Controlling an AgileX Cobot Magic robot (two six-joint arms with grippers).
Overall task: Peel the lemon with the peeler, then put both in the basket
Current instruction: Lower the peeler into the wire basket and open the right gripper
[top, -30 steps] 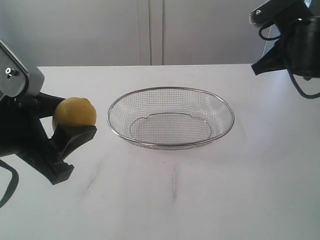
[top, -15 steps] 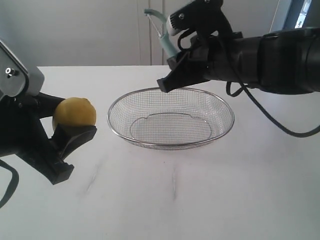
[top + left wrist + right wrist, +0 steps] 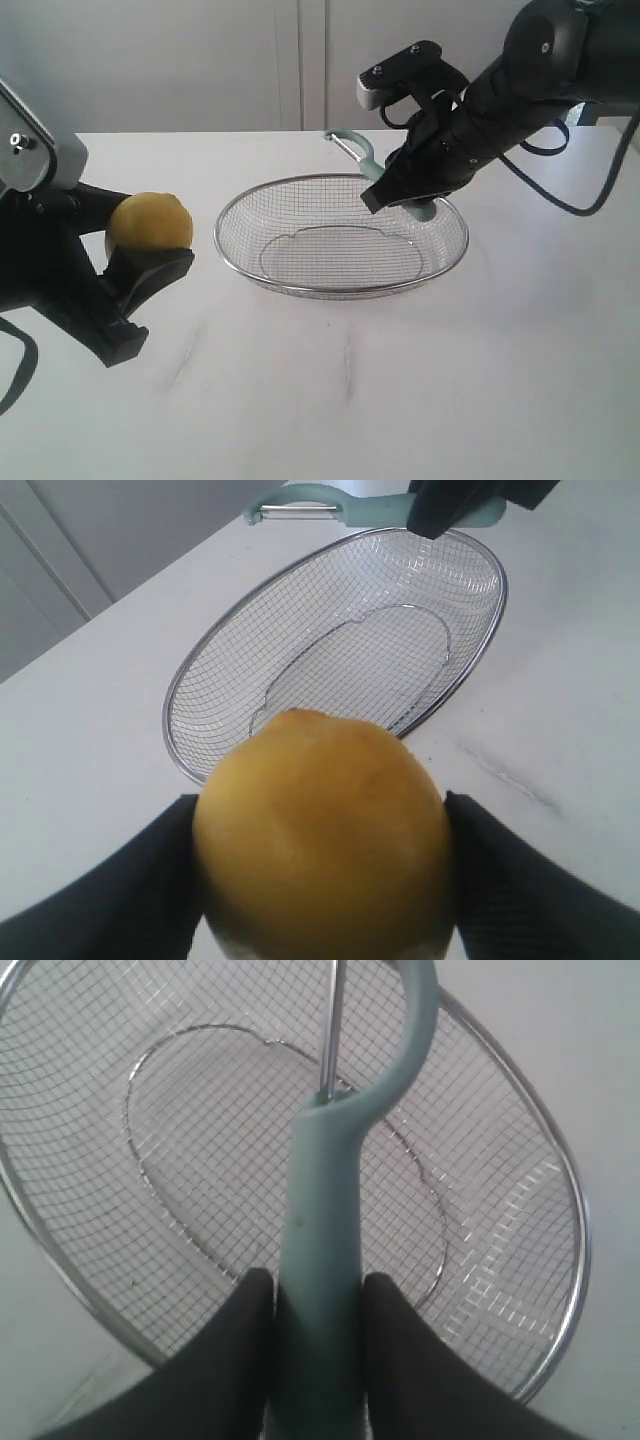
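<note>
The lemon [image 3: 150,222] sits at the left edge of the exterior view, raised off the white tabletop [image 3: 400,380] and clamped between the two black fingers of the left claw [image 3: 150,234], which stand wide apart, one on each side of the fruit. To its right, in the middle of the frame and well apart from it, the basket [image 3: 300,215] rests on the tabletop; only bare wire mesh shows inside it. The peeler [image 3: 363,152] hangs in the air over the basket's upper right rim, not touching the mesh. The right claw [image 3: 405,190] is closed narrowly on its pale teal handle, a finger pressed to either side. The looped head and blade stick out toward the upper left of the frame. In the right wrist view the handle runs out from between the fingers, with the mesh floor beneath it.
</note>
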